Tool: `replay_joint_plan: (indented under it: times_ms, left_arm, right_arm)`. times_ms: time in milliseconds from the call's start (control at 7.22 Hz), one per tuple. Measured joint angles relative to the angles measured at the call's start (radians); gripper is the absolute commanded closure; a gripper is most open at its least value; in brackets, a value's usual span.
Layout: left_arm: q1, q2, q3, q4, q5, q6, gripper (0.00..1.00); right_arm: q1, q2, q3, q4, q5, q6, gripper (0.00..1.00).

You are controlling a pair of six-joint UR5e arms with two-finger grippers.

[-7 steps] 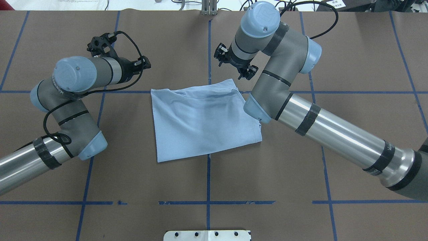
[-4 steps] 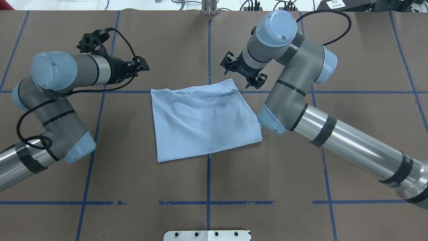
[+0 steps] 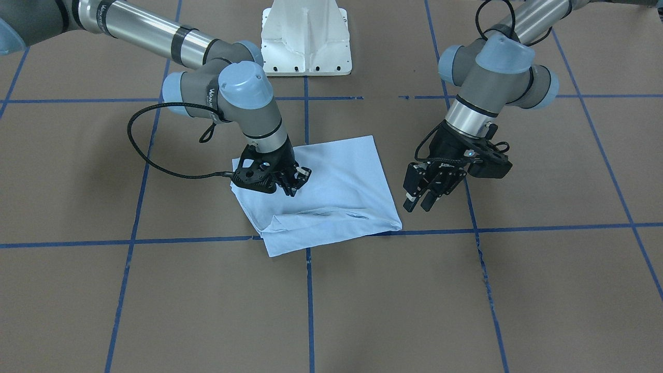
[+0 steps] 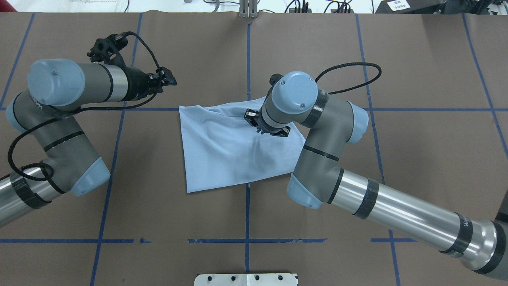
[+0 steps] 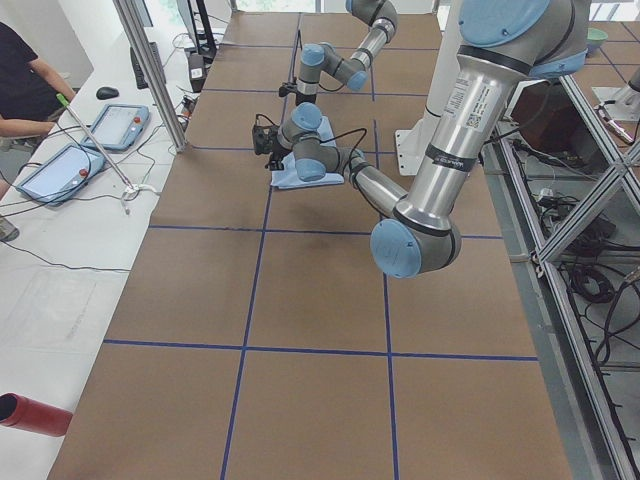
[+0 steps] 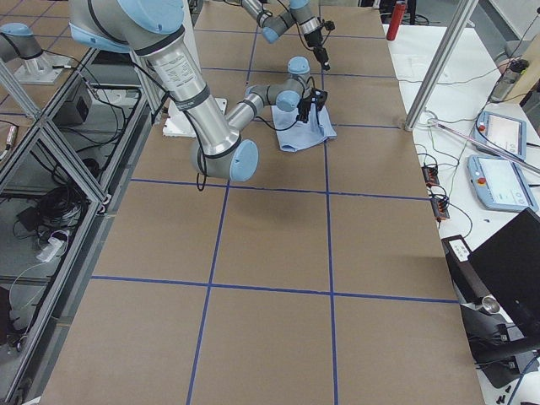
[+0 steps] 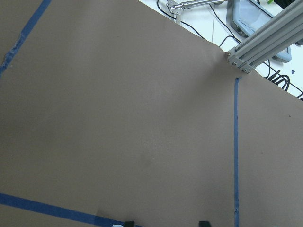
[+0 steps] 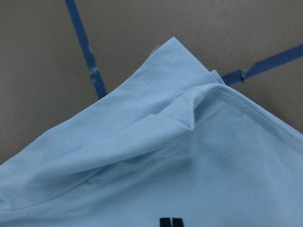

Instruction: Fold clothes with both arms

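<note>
The clothes are one light blue T-shirt (image 4: 222,151), folded into a rough square at the table's middle (image 3: 342,186), with a rumpled fold along its far edge (image 8: 142,156). My right gripper (image 4: 265,128) hangs low over the shirt's far right part (image 3: 291,187). In the right wrist view its two black tips sit side by side, shut, with nothing between them. My left gripper (image 4: 170,81) hovers over bare table to the left of the shirt (image 3: 419,199). It is open and empty, and mostly brown table shows in its wrist view.
The brown table cover carries a grid of blue tape lines (image 4: 247,238). The white pedestal base (image 3: 305,36) stands at the robot's edge. A person (image 5: 20,90) sits by tablets (image 5: 120,125) beyond the far side, near an aluminium post (image 5: 150,70).
My right arm swung in from beyond the shirt's far right corner to above the shirt. The left arm drew back slightly to the left, gripper almost in place.
</note>
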Motion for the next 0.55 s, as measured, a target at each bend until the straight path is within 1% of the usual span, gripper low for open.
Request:
replay_joint_plan:
  times_ms: [138, 277, 415, 554]
  left_arm:
    - [0.001, 0.005, 0.0, 0.0, 0.001, 0.0, 0.45]
    - [0.001, 0.011, 0.0, 0.0, 0.002, -0.001, 0.45]
    - [0.002, 0.017, 0.001, -0.001, 0.003, -0.001, 0.45]
    - [0.003, 0.02, 0.005, -0.001, 0.005, 0.0, 0.46]
  right_arm:
    - [0.008, 0.049, -0.078, 0.004, -0.013, -0.036, 1.0]
    - [0.033, 0.105, -0.185, 0.038, -0.016, -0.074, 1.0]
    - [0.088, 0.143, -0.289, 0.103, 0.007, -0.12, 1.0]
    - [0.172, 0.157, -0.348, 0.139, 0.068, -0.188, 1.0]
